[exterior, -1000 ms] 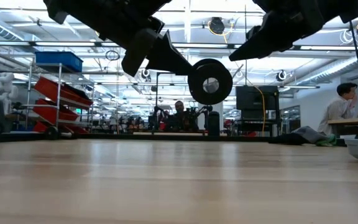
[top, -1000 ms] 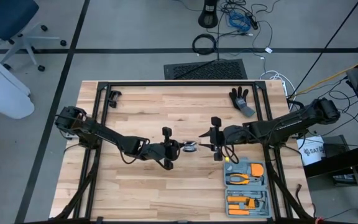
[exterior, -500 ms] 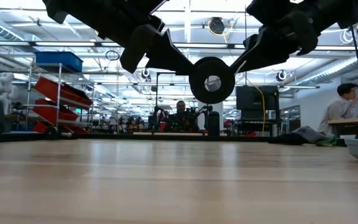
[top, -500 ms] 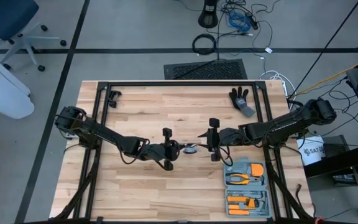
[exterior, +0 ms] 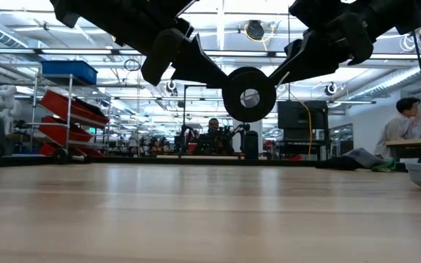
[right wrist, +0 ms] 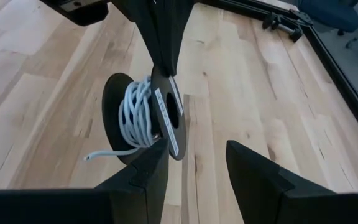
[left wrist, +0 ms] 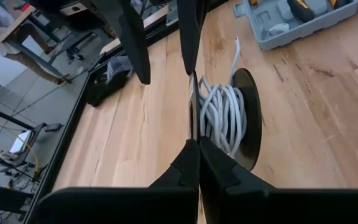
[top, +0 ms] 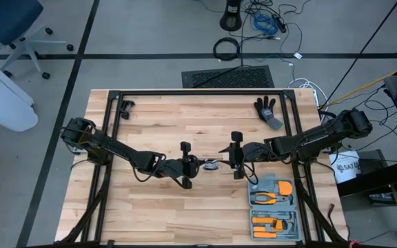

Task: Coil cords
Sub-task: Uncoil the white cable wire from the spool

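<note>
Cords [left wrist: 221, 115] were wound white on a black reel [right wrist: 166, 118].
Its rim was clenched by the left pincer [left wrist: 196, 155]; the right pincer [right wrist: 194, 163] stood released.

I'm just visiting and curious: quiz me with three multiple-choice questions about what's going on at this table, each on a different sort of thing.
1. Where is the reel?
A. flat on the table
B. held above the table
C. in the tool case

2. What colour is the cord wound on it?
A. white
B. orange
C. blue

3. How is the left gripper?
A. wide open
B. out of sight
C. shut on the reel's flange

Answers: 1 B, the low view shows a gap beneath it. 2 A, both wrist views show white loops. 3 C, its fingers pinch the flange.
</note>
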`<state>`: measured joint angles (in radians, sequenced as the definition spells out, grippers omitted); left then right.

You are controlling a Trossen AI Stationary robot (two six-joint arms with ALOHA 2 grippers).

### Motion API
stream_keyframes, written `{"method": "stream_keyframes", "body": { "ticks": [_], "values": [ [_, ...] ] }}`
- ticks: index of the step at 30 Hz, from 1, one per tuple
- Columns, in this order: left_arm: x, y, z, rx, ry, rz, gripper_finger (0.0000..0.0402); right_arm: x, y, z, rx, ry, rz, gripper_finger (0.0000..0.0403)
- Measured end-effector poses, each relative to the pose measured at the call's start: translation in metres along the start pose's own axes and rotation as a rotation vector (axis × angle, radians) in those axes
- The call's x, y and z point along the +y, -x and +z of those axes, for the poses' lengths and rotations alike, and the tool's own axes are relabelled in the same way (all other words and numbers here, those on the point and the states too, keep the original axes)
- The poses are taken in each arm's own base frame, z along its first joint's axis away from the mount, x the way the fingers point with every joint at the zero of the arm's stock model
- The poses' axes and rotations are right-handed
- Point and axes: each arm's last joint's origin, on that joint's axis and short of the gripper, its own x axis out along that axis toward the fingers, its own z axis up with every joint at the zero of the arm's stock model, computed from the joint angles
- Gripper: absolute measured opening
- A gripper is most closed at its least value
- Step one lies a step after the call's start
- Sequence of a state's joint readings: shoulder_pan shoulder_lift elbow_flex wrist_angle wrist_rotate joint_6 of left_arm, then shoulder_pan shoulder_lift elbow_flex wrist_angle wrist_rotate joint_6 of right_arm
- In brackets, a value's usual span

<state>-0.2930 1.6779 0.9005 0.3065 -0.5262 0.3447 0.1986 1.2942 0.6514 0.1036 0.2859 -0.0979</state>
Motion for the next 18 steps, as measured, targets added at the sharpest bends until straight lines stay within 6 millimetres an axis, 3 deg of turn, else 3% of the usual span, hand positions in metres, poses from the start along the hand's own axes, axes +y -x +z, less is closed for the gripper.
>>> {"method": "stream_keyframes", "body": {
  "ticks": [18],
  "values": [
    [0.0003,-0.0006,-0.0002,-0.007,0.01,-0.024,0.0,0.0056,0.0018,0.0011,-0.008,0.034,-0.008,0.0147]
  ]
}}
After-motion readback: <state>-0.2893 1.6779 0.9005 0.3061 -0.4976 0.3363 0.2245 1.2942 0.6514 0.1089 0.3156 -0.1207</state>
